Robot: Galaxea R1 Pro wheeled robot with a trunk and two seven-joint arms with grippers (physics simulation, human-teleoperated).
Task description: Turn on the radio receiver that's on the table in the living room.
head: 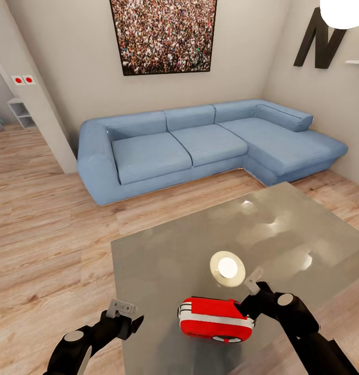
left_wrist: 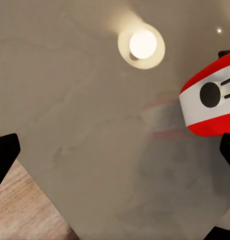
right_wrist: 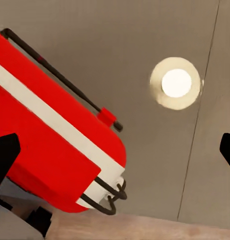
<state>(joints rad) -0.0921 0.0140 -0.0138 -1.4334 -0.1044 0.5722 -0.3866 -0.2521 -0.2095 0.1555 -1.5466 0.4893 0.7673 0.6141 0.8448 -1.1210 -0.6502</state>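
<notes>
The left gripper (head: 128, 311) hovers over the near-left corner of the grey table (head: 164, 260), fingers apart and empty. To its right the red radio (head: 216, 319) lies on the glossy top near the front edge, below a lamp reflection (head: 227, 267). The right gripper (head: 251, 297), fingers spread, hangs just beside the radio's right end; contact cannot be judged. A blue sofa (head: 200, 143) stands behind. The robot has reached the radio; switching it on appears yet to be done.

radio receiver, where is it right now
In the head view the radio receiver lies near the closest edge of the table, just beside the right gripper, with the lamp's reflection beyond it.
</notes>
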